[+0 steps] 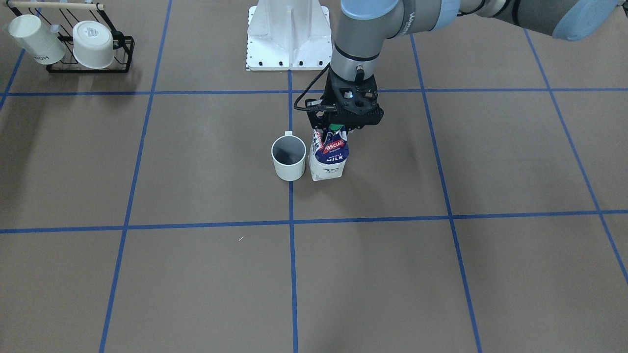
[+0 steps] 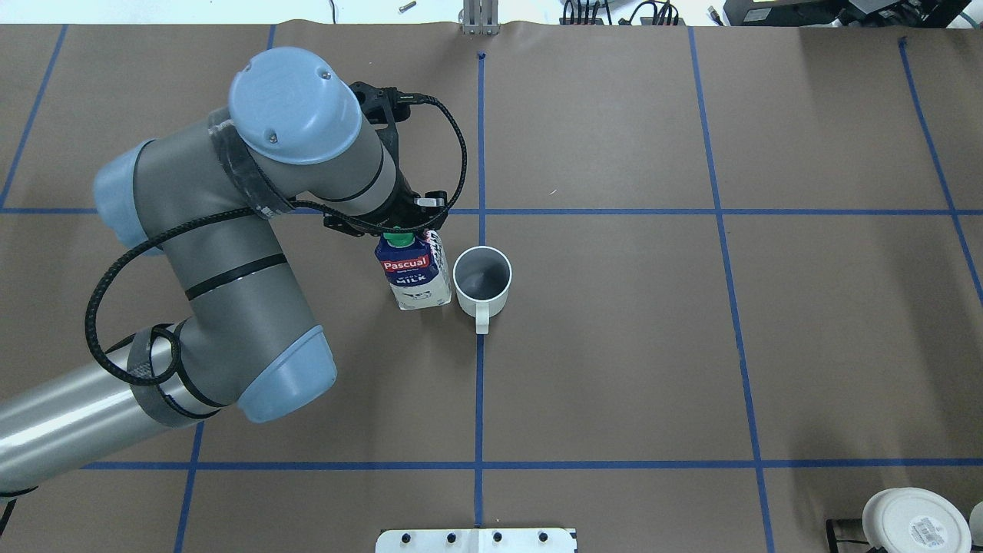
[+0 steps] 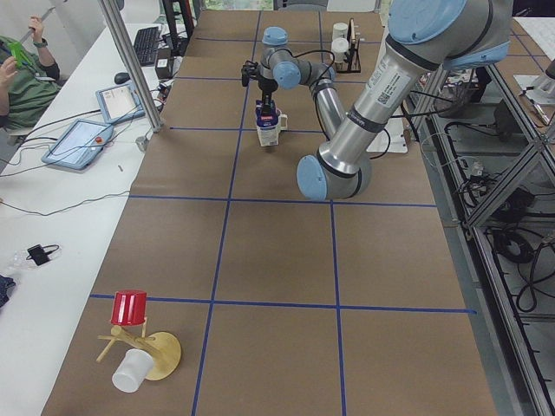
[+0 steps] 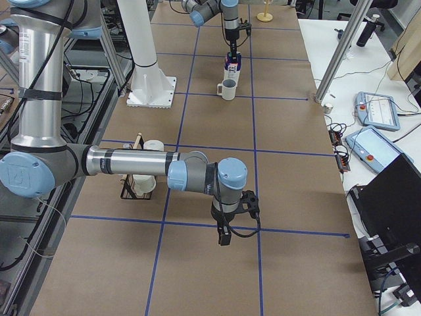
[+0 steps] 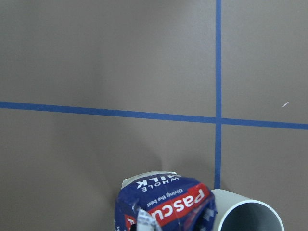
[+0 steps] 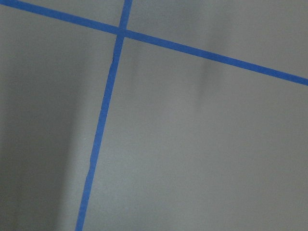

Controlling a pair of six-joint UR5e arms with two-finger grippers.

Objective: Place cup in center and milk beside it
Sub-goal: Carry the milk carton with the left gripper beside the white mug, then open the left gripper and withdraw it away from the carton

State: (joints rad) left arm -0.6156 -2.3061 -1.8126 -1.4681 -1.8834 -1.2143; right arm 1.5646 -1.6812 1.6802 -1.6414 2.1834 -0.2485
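Cup: upright, mouth up, dk grey inside, nothing in it. It sits in the center, right on the blue tape line running thru the middle. Handle points twd the robot base.

Milk: carton upright on tabletop, green cap on, just beside cup on robot's L side. Can't tell if the two touch. Red label and "MILK" face away from the base.

Wire rack at far table corner on robot's R side holds 2 white mugs: lettered mug lying tilted, labelled mug with base label twd the camera. Insides not visible.

L arm: reaches in w/ elbow bent, wrist vertical over the carton, tool pointing straight down. Left gripper is at the carton's top, fingers pinching the gable by the cap. Wrist cam shows carton top and cup rim at frame bottom.

R arm: forearm low and level over the table, well apart from cup and milk. Right gripper points down near a tape crossing; spread or closed, can't tell.
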